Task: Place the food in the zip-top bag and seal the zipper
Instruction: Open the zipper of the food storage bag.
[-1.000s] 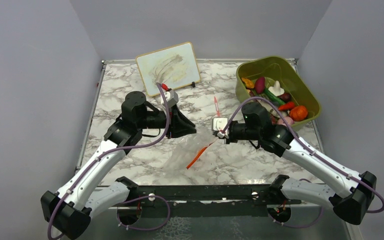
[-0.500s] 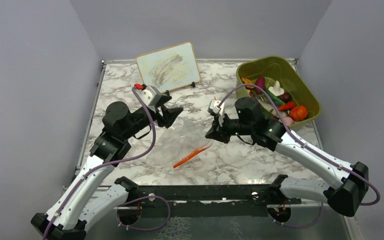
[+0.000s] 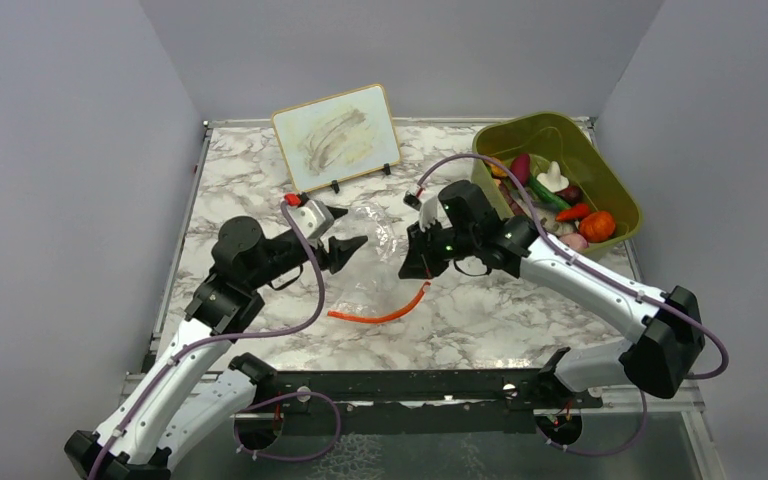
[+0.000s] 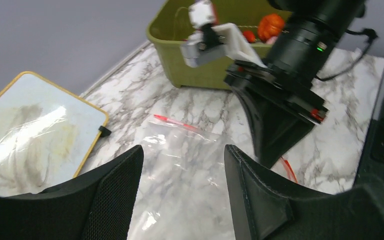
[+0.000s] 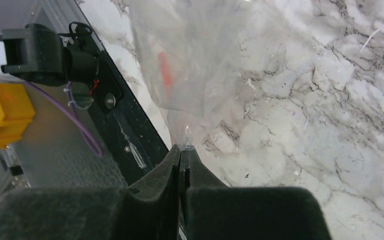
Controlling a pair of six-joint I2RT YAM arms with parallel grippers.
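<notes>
The clear zip-top bag (image 3: 372, 272) hangs floppy over the marble table between my grippers. Its red-orange zipper (image 3: 380, 317) curves along the near edge. My right gripper (image 3: 408, 268) is shut on a thin edge of the bag (image 5: 190, 65), with plastic pinched at the tips (image 5: 182, 150). My left gripper (image 3: 348, 232) is open and empty just left of the bag; in the left wrist view its jaws (image 4: 182, 170) frame the bag (image 4: 180, 160). The food sits in the olive-green bin (image 3: 600, 180): an orange ball (image 3: 597, 225), a carrot-like piece (image 3: 572, 212), a dark purple-red piece (image 3: 520, 168).
A small whiteboard (image 3: 338, 135) stands on its holder at the back, behind the left gripper. A thin red-pink stick (image 4: 175, 121) lies beyond the bag. The black front rail (image 3: 410, 385) runs along the near edge. Grey walls close in both sides.
My right gripper has moved left, dragging the bag; the zipper went from slanted to a flat curve. My left gripper has pulled back leftward and stays open.
</notes>
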